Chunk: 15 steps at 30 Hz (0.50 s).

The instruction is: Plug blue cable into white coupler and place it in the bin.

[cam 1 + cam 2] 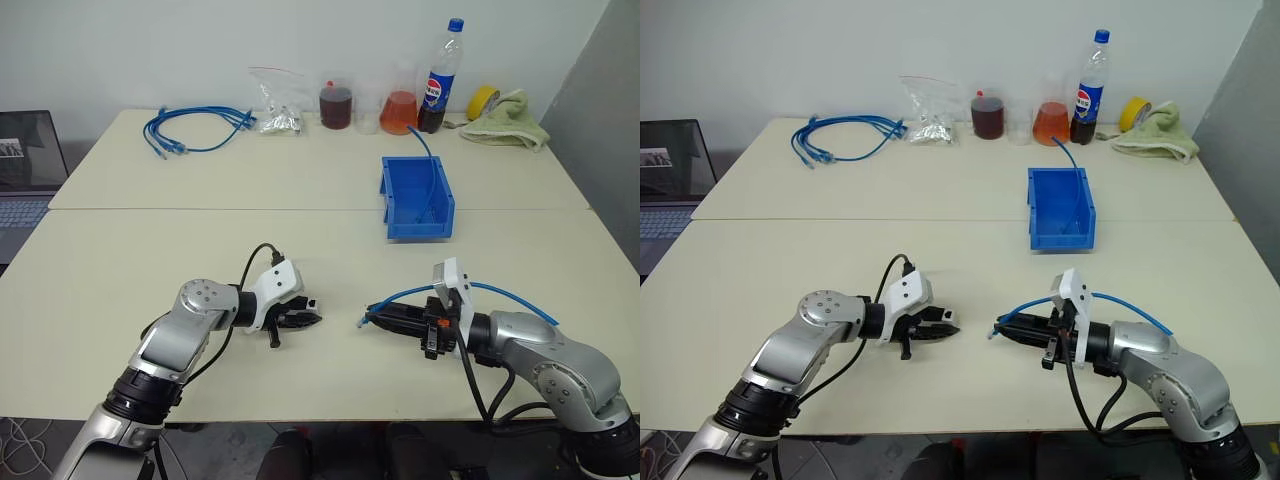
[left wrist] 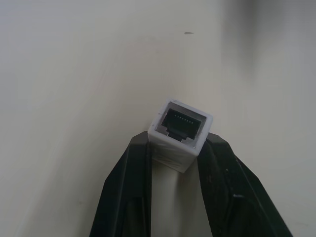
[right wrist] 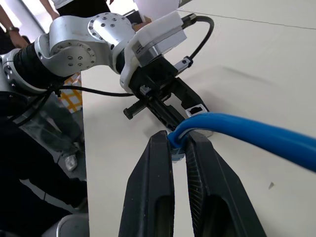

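Two pale tables [image 1: 150,250] butted edge to edge filled my feed, with a white wall behind them. I had both claws low over the near table, tips facing each other with a small gap between. My left claw [image 1: 305,318] was pinched on the coupler [image 2: 180,134], one finger [image 2: 123,197] on each side of the little white block, its dark socket turned up and back toward the wrist. My right claw [image 1: 375,318] was squeezed nearly closed on the plug end of the cable [image 1: 500,292]; from the right wrist I saw the blue cord [image 3: 256,132] leave the fingers [image 3: 153,192] just short of the left claw's tips and arc back over the right forearm. Plug and coupler were near each other but not joined.

Beyond the right claw, across the seam between the tables, sat the bin [image 1: 416,197], open top up, with another thin blue cord sticking out of it. Farther back, by the wall, I could see a coil of blue cables [image 1: 195,130] well beyond the left claw, then a clear bag [image 1: 277,108], three cups [image 1: 336,105], a cola bottle [image 1: 441,80], a yellow tape roll [image 1: 482,100] and a green cloth [image 1: 510,122]. A laptop [image 1: 28,170] stood off the table's left end.
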Each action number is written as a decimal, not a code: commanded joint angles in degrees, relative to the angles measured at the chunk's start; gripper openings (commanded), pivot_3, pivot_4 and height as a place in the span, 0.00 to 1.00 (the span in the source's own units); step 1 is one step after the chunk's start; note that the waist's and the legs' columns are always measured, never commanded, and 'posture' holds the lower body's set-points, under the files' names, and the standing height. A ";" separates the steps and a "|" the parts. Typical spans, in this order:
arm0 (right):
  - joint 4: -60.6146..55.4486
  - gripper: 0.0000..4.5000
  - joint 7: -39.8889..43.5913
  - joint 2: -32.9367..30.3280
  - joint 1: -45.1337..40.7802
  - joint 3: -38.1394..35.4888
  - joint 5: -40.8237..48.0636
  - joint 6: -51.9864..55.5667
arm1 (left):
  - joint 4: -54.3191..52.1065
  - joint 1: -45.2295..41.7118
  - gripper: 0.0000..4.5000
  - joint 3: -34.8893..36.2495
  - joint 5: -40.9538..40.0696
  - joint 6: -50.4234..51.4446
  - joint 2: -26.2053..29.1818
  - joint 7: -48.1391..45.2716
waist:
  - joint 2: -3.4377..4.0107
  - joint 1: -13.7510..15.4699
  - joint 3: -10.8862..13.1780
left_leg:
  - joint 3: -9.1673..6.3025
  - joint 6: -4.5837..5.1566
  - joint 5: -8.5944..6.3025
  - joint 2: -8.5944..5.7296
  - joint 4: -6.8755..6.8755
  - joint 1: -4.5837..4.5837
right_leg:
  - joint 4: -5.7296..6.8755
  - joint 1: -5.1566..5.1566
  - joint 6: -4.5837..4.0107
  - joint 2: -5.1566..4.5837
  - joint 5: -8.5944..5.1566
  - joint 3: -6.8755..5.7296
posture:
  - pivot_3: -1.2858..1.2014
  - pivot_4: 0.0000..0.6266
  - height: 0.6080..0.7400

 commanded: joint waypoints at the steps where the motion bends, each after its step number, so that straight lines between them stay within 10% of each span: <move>1: -0.39 0.02 1.48 0.29 -1.80 1.48 -2.26 -2.66 | -0.75 0.92 0.22 -2.22 -0.04 0.89 0.29 -0.51 | 0.00 0.00 0.00 | 0.00 0.00 0.00 0.00 0.00 0.00 | 0.00 0.00 0.00 0.00 0.00 0.01 | 0.52 0.24 1.00; 15: 5.55 0.02 4.25 3.13 -8.42 6.19 -8.60 -6.80 | -0.48 0.86 0.22 -2.63 -0.17 1.31 0.45 -0.21 | 0.02 -0.02 -0.02 | 0.00 -0.01 0.00 0.00 0.00 0.07 | 0.00 0.05 0.00 -0.01 0.00 0.01 | 0.52 0.24 1.00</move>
